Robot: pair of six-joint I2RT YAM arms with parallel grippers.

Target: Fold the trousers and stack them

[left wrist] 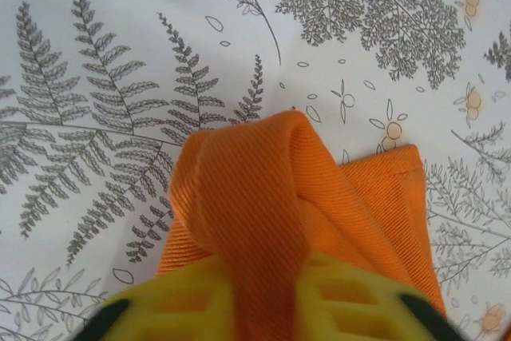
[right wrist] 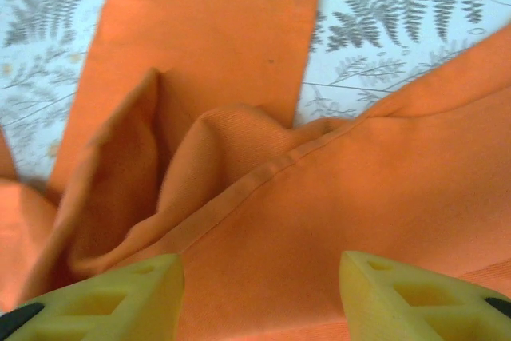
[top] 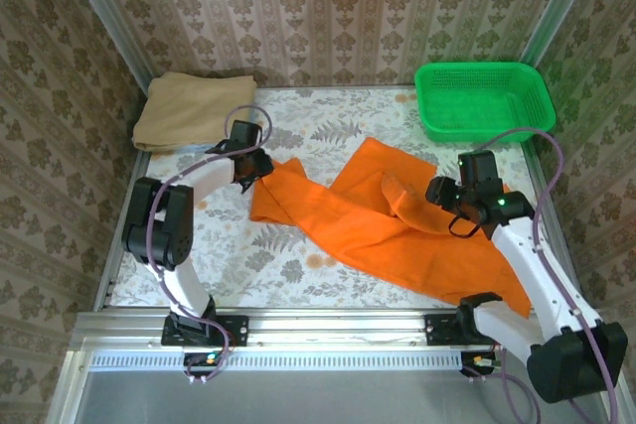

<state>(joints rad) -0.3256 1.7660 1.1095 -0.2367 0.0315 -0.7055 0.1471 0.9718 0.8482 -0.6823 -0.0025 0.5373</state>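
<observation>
The orange trousers (top: 368,215) lie crumpled across the middle of the fern-print table (top: 248,255), one leg reaching left and the rest running toward the near right. At the left leg's end, my left gripper (top: 256,168) is shut on a raised fold of the fabric. In the left wrist view that fold (left wrist: 255,189) rises up between the yellow fingers (left wrist: 176,309), with the leg's hem corner lying on the table beside it. My right gripper (top: 437,191) hovers over the bunched middle, open. In the right wrist view its fingertips (right wrist: 120,289) stand wide apart above a seam of the trousers (right wrist: 359,189).
A green plastic basket (top: 484,98) stands at the back right corner. A folded tan cloth (top: 194,108) lies at the back left, just behind the left gripper. Wallpapered walls close in the table on three sides.
</observation>
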